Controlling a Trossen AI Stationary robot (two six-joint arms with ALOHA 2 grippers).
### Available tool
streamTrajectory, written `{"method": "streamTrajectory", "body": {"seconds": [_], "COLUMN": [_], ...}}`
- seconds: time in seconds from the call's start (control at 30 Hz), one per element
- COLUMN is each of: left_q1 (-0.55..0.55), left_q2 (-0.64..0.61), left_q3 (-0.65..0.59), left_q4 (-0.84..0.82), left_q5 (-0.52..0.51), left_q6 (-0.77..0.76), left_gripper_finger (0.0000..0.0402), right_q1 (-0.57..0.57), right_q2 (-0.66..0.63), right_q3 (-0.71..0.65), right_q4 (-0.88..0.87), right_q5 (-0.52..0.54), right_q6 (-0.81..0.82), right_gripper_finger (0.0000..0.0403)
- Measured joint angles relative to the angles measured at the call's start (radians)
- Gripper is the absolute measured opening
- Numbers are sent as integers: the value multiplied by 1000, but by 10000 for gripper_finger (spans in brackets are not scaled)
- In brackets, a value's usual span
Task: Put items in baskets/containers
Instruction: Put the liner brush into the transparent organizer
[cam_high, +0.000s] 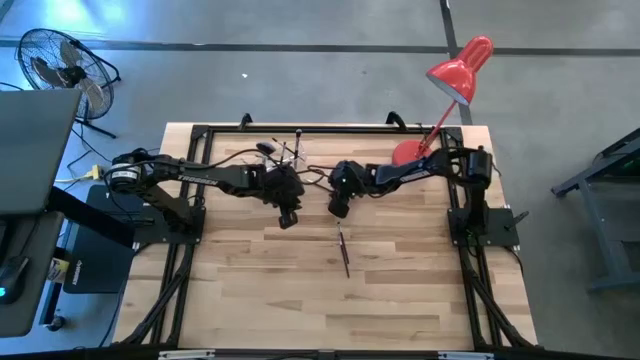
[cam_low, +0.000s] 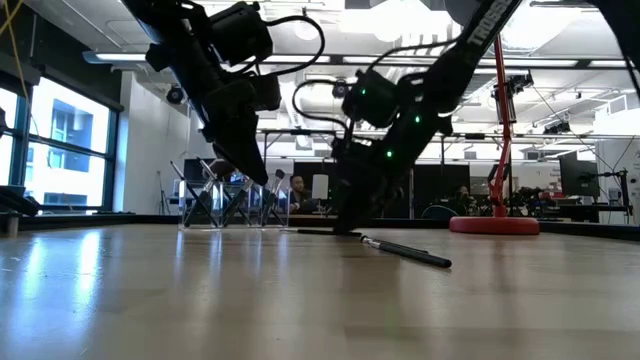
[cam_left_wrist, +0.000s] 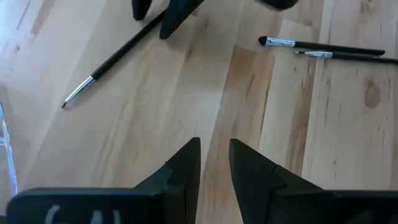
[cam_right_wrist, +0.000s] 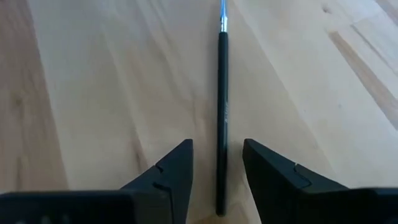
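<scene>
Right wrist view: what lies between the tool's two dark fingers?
A slim black makeup brush lies on the bare wooden table between the right tool's open fingers, shown in the right wrist view.

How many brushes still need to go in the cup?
Done: several brushes stand in the clear cup. In hand: nothing is gripped; the right hand sits open around a brush on the table, looking ready to pick it up. The left hand waits near the cup with nothing between its fingers. Left: at least that brush plus two more brushes lying together on the wooden table.
</scene>
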Motion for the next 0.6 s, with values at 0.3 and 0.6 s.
{"method": "streamTrajectory", "body": {"seconds": [0.3, 0.6], "left_q1": [0, 0], "left_q2": [0, 0], "left_q3": [0, 0], "left_q4": [0, -11], "left_q5": [-19, -25], "left_q6": [26, 55], "left_gripper_finger": [83, 83], "right_q1": [35, 127], "right_q2": [60, 60], "right_q3": [8, -2], "right_q4": [-81, -66], "right_q5": [10, -17], "right_q6": [-67, -140], "right_gripper_finger": [64, 8]}}
